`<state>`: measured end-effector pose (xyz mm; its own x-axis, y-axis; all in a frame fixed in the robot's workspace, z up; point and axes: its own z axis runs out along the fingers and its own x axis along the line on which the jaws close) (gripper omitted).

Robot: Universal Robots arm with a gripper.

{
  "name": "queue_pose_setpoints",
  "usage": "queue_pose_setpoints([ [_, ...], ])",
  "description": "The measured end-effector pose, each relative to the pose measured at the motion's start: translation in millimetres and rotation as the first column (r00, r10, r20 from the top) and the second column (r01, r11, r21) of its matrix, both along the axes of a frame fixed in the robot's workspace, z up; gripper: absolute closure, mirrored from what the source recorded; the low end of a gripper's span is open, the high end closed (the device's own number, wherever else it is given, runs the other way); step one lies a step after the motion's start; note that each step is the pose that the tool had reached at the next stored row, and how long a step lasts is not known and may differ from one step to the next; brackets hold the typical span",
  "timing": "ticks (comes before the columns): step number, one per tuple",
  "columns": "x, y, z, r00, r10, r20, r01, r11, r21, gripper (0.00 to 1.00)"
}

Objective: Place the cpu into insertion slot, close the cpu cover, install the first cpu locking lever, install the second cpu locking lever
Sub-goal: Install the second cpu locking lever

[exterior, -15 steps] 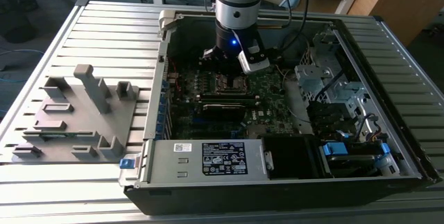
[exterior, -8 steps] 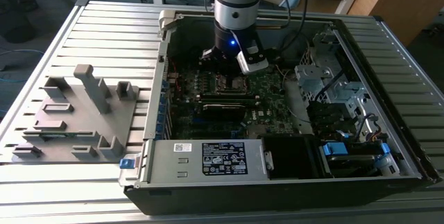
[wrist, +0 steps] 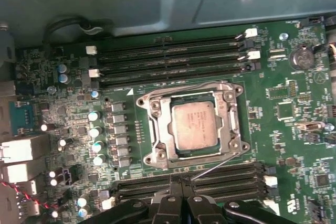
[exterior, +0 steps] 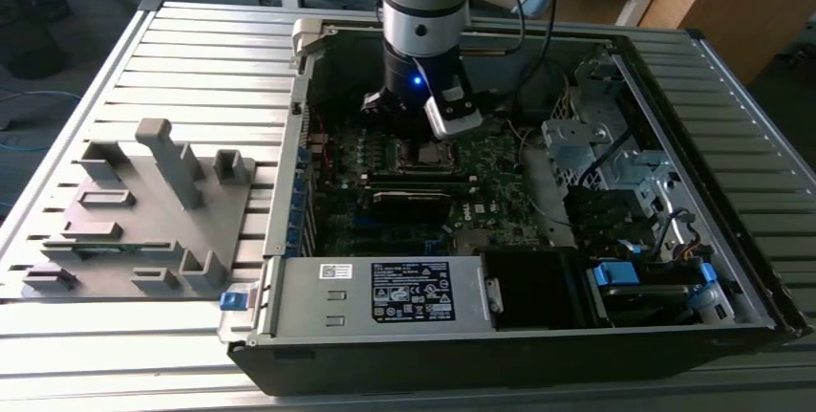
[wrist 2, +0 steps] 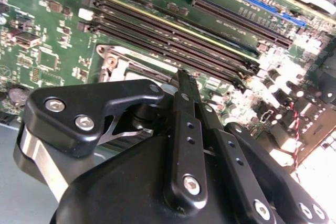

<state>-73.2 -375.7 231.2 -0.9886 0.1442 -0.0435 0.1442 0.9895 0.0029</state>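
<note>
In the first wrist view the gripper (wrist: 181, 192) sits just beside the socket, its black fingers (wrist: 173, 203) drawn together to a narrow tip over the memory slots (wrist: 210, 182) that border the socket's near side; nothing appears to be held between them. A thin wire lever (wrist: 215, 167) slants from that tip toward the socket's corner, though whether the fingers actually touch it is hard to tell from this angle. Beyond it, the cpu (wrist: 193, 125) lies flat in the insertion slot (wrist: 231, 129), near the middle of the motherboard (wrist: 294, 145). The cpu cover (wrist: 157, 129) looks lowered around the chip, its silver frame ringing the metal top. Farther off, more memory slots (wrist: 168, 61) run along the board's far edge.

Judging from this, a locking lever is the work in hand. Doing it well means pushing the wire low and sideways under its catch, keeping the tip off the neighbouring memory slots.

In the exterior view the arm (exterior: 427, 10) stands over the open computer case (exterior: 689, 269).
</note>
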Motion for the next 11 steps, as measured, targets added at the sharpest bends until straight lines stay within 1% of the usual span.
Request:
queue_pose_setpoints([
  [4,-2.7,0.0,-4.3,1.0000,0.000,-0.0001,0.000,1.0000,-0.0001,0.90],
  [11,-3.0,-0.1,-5.3,1.0000,0.001,0.0000,-0.001,1.0000,0.0000,0.90],
])
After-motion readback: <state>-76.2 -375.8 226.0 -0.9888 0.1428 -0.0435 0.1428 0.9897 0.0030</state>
